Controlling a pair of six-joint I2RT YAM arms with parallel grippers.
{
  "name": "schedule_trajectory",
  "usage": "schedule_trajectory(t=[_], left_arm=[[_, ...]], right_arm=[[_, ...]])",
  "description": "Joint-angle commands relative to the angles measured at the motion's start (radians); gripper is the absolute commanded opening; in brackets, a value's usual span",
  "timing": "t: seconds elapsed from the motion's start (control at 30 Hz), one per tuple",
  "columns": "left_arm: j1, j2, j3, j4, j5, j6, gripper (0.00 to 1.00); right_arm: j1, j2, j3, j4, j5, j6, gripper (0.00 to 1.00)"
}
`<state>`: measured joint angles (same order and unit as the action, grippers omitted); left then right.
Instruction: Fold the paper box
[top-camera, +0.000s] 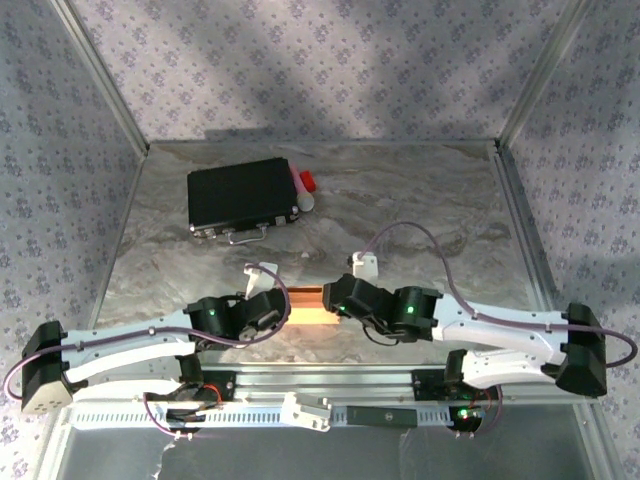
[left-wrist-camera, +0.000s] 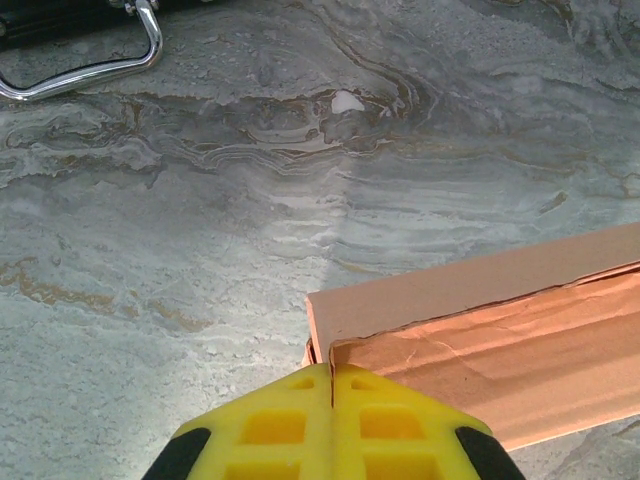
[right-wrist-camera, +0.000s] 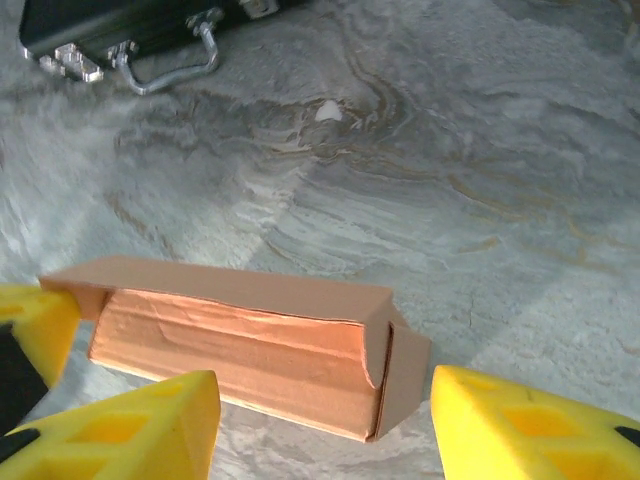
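Observation:
The paper box (top-camera: 305, 306) is a small salmon-orange carton held by my left gripper above the marble table (top-camera: 430, 200), between my two grippers. My left gripper (left-wrist-camera: 331, 372) is shut, and its yellow tips touch the corner of the box's (left-wrist-camera: 500, 330) left end. My right gripper (right-wrist-camera: 325, 385) is open, its yellow fingers above and in front of the box's (right-wrist-camera: 240, 335) right end, and neither finger touches the cardboard. An end flap (right-wrist-camera: 403, 385) there stands slightly ajar. The long top flap is creased and lies loosely over the front. In the right wrist view the left gripper's fingers (right-wrist-camera: 35, 320) rest against the far end.
A black flat case (top-camera: 243, 195) with a chrome handle (right-wrist-camera: 165, 70) lies at the back left. A red-and-white object (top-camera: 304, 186) sits beside it. A small white speck (right-wrist-camera: 327, 110) marks the table. Patterned walls and metal rails (top-camera: 520, 190) border the surface.

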<state>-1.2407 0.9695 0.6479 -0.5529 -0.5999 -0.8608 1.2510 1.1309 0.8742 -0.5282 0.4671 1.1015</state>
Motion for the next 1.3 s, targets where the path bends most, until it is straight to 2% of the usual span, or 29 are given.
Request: schedule_trajectory(t=[0.0, 0.13, 0.2, 0.33, 0.43, 0.57, 0.7, 0.9, 1.07, 1.27], left_arm=[[-0.013, 0.004, -0.003, -0.029, -0.021, -0.017, 0.00], [-0.018, 0.014, -0.001, -0.021, -0.025, -0.018, 0.00], [-0.022, 0.023, 0.002, -0.019, -0.027, -0.017, 0.00], [-0.030, 0.035, 0.007, -0.017, -0.037, -0.021, 0.00], [-0.041, 0.041, 0.014, -0.018, -0.051, -0.026, 0.00], [-0.056, 0.043, 0.019, -0.026, -0.073, -0.033, 0.00], [-0.073, 0.047, 0.016, -0.020, -0.096, -0.044, 0.00], [-0.091, 0.057, 0.020, -0.027, -0.118, -0.054, 0.00], [-0.101, 0.054, 0.021, -0.032, -0.131, -0.061, 0.00], [-0.112, 0.060, 0.023, -0.024, -0.145, -0.066, 0.00]], right_arm=[[0.003, -0.022, 0.035, -0.136, 0.033, 0.336, 0.59], [0.004, -0.002, 0.096, -0.295, 0.005, 0.753, 0.65], [0.004, 0.009, 0.112, -0.338, -0.026, 0.900, 0.69], [-0.014, 0.005, 0.108, -0.376, -0.085, 1.090, 0.94], [-0.073, -0.008, 0.070, -0.295, -0.155, 1.130, 0.98], [-0.131, 0.024, 0.056, -0.208, -0.259, 1.188, 0.98], [-0.158, 0.100, 0.068, -0.134, -0.336, 1.260, 0.97], [-0.208, 0.216, 0.102, -0.077, -0.453, 1.278, 0.97], [-0.202, 0.254, 0.094, 0.011, -0.494, 1.312, 0.97], [-0.197, 0.280, 0.072, 0.073, -0.488, 1.352, 0.86]])
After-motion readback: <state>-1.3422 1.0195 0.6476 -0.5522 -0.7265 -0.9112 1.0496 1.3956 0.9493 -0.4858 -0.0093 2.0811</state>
